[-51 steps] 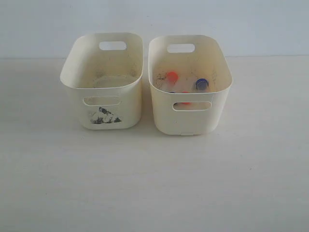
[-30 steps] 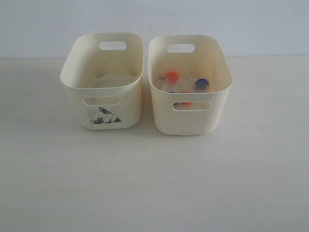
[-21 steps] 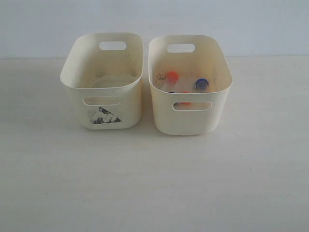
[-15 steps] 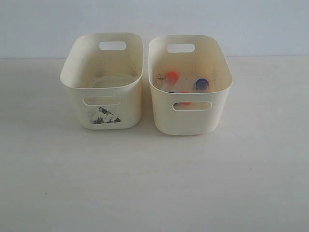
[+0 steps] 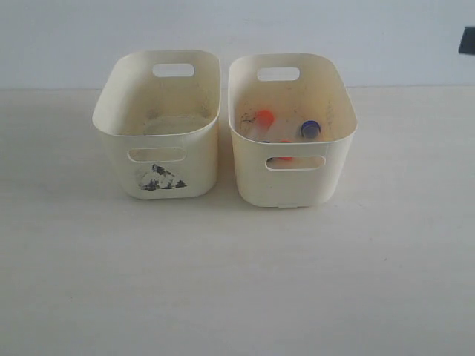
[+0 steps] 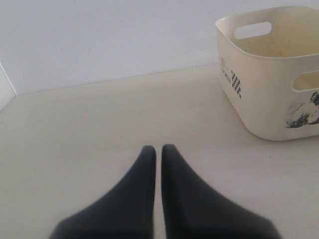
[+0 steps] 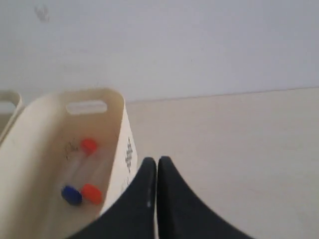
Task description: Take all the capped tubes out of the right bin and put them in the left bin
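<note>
Both clenched on nothing, the black, smooth, tapered tips pressed together: the left end effector (image 6: 156,149) hangs over the bare pale table (image 6: 89,124), well apart from the left bin (image 6: 259,99), and the right end effector (image 7: 157,162) hangs just outside the right bin (image 7: 50,124). Four capped tubes (image 7: 88,145) show inside the right bin, with two round orange-red caps and two dark blue. The two cream plastic bins, rounded with oval slots, stand side by side. The left one bears a black patchy mark.

Bodies of capped tubes (image 5: 265,117) behind front wall of right bin (image 5: 293,185)
</note>
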`<state>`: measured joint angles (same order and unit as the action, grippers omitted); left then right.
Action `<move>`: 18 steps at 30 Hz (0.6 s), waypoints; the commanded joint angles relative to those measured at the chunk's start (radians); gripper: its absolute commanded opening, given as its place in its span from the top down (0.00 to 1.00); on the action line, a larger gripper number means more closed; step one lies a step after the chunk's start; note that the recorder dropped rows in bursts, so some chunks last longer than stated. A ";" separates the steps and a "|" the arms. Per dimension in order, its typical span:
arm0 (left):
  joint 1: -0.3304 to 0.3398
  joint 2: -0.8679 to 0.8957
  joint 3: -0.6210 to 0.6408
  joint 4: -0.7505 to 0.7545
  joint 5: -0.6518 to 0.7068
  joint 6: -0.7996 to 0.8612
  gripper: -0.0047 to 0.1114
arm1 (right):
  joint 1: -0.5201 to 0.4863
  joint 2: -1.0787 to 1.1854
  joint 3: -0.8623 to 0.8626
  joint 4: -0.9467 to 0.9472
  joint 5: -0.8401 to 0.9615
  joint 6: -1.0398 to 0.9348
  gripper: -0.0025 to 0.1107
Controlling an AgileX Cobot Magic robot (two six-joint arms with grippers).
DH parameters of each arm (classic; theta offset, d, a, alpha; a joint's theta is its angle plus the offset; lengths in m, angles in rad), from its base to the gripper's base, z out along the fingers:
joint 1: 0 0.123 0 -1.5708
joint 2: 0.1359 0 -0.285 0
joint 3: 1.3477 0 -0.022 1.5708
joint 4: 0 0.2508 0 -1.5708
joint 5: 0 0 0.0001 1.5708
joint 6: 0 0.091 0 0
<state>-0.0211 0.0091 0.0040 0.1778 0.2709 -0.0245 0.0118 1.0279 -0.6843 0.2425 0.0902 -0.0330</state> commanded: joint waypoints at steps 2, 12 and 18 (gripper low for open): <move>0.001 -0.002 -0.004 -0.001 -0.009 -0.012 0.92 | 0.094 0.161 -0.120 0.089 -0.147 0.066 0.98; 0.001 -0.002 -0.004 -0.001 -0.009 -0.012 0.92 | 0.311 0.661 -0.951 -0.042 0.606 0.149 0.98; 0.001 -0.002 -0.004 -0.001 -0.009 -0.012 0.92 | 0.311 0.974 -1.460 -0.250 1.131 0.371 0.98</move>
<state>-0.0211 0.0091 0.0040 0.1778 0.2709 -0.0245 0.3246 1.9028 -1.9578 0.0540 1.0138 0.2837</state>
